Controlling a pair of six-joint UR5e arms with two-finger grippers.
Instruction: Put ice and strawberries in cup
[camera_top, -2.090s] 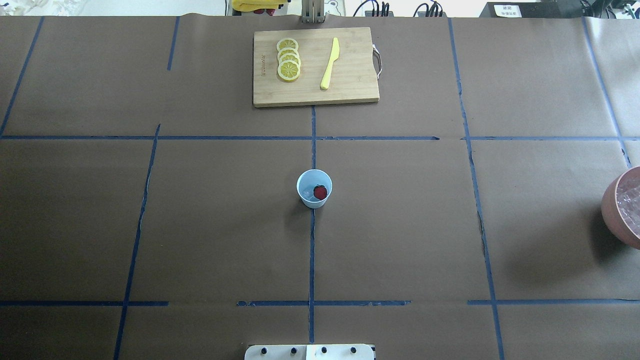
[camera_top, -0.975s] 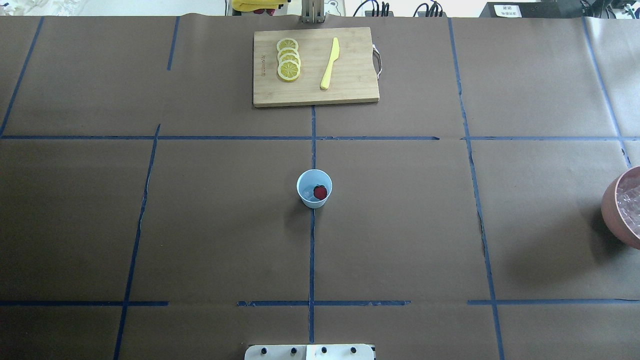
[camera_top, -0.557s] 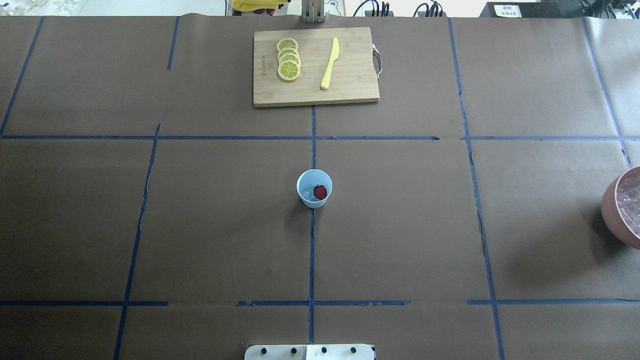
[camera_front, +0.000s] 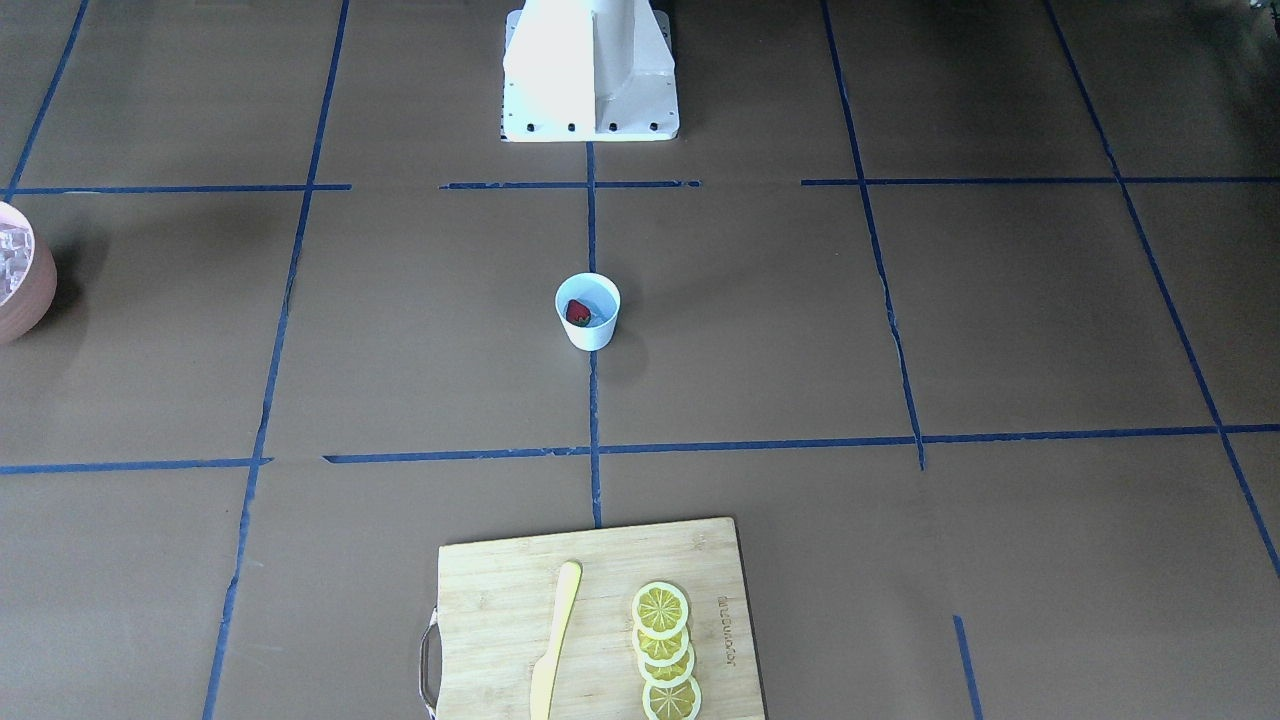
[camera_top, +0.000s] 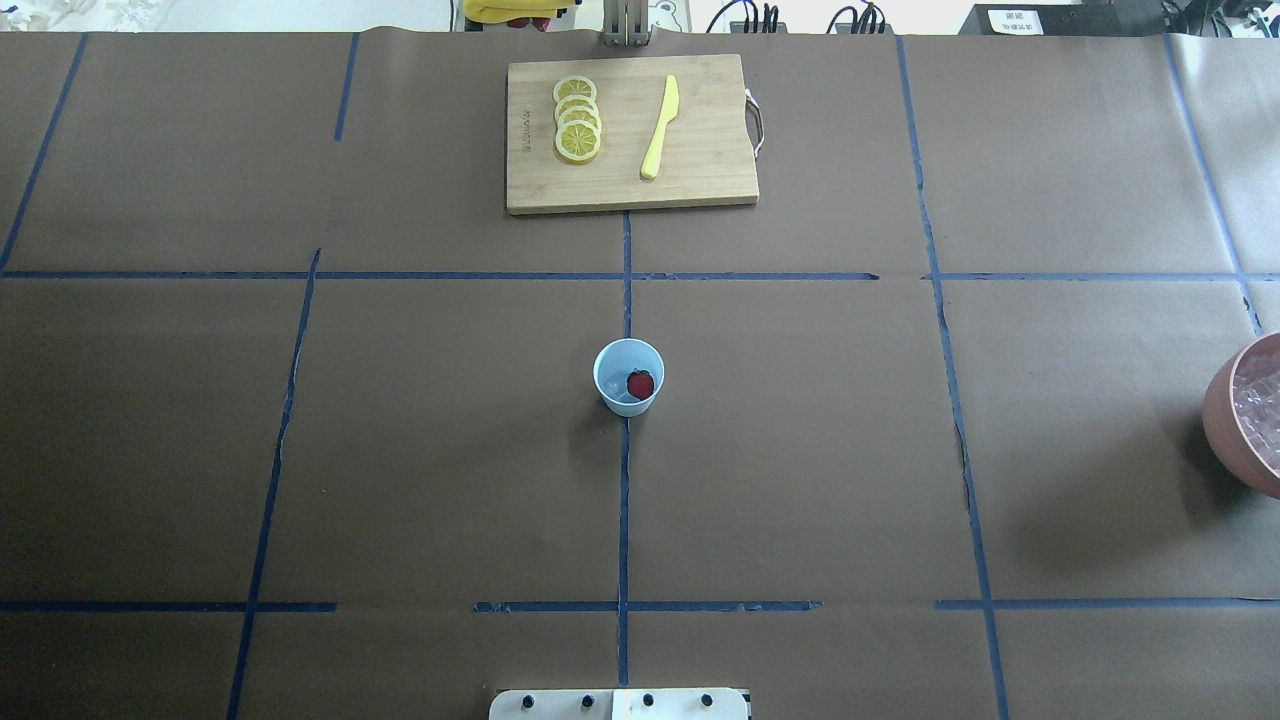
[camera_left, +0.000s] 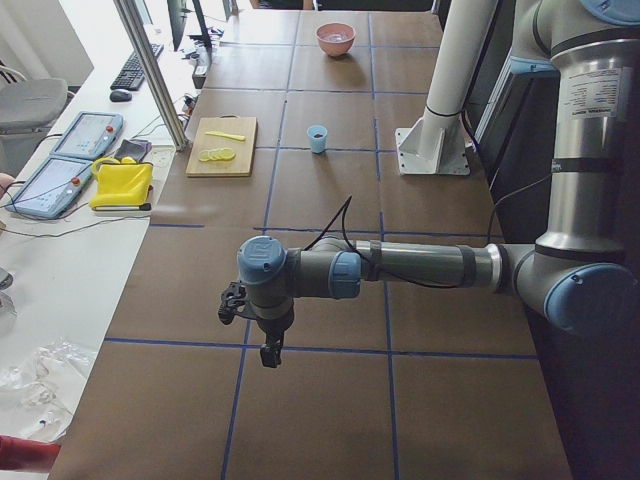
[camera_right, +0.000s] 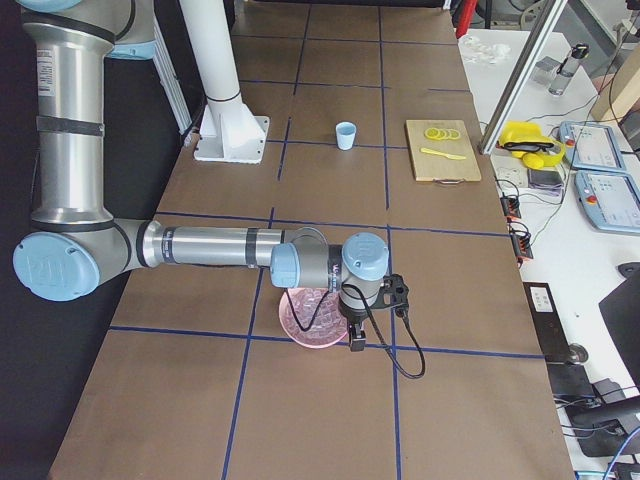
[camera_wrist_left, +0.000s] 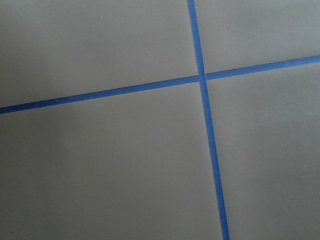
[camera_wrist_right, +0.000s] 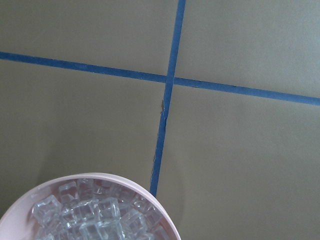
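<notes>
- One strawberry (camera_top: 641, 384) is down in the cup (camera_top: 622, 358), tucked against the robot's-right side of the wall; a pale glint beside it may be a cube, too small to call.
- Cup stands upright mid-tabletop (camera_top: 400, 450) on the centre tape line, mouth straight up, long axis vertical, narrowing to the base. Which way the strawberry's tip points, I can't make out.
- Out at the robot's far right, ice (camera_wrist_right: 95, 215) is heaped in the bowl (camera_top: 1222, 415), and the right claw (camera_right: 356, 340) hangs just above it. Apart or together? Can't tell from this side view.
- Left claw (camera_left: 270, 352) hovers over bare tabletop at the other end, well away; its state can't be read either.
- My read: the berry's done, so any step left is ice. Do it well by dropping straight onto one top cube, pinching flat faces, and letting go low over the cup's centre so the light cup isn't knocked.
- Board (camera_top: 630, 135) with lemon slices (camera_top: 577, 120) sits beyond, not needed.
</notes>
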